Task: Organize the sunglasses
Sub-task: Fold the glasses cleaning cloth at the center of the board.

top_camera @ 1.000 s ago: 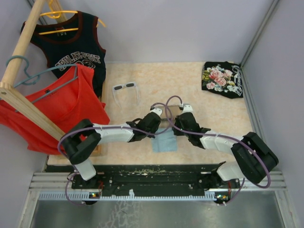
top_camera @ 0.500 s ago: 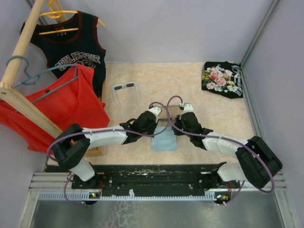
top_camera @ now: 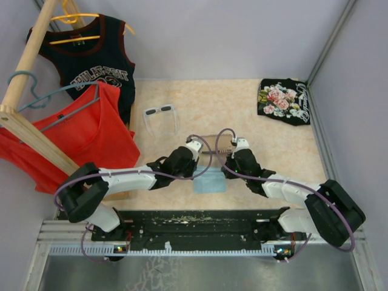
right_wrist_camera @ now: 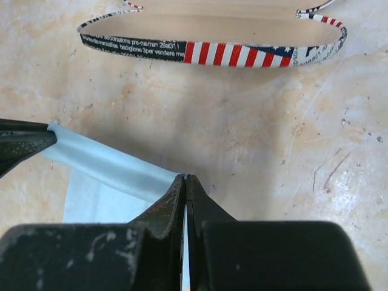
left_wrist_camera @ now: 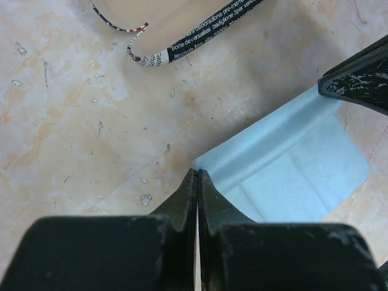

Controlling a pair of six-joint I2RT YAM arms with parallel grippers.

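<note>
Two corners of the light-blue cloth (top_camera: pixel 210 183) pinched
The left end effector (left_wrist_camera: pixel 197 177) and right end effector (right_wrist_camera: pixel 185 179) are each clenched on a far corner, holding that edge taut, probably to fold it; the sunglasses (top_camera: pixel 160 111) lie untouched on the bench (top_camera: pixel 273 145), well apart to the left, with the open flag-print case (right_wrist_camera: pixel 212 51) just beyond the cloth

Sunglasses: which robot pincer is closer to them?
Left. The left pincer pinches the blue cloth at its left corner, with the sunglasses farther up the table to its left. The right pincer pinches the cloth's other corner, farther right.
</note>
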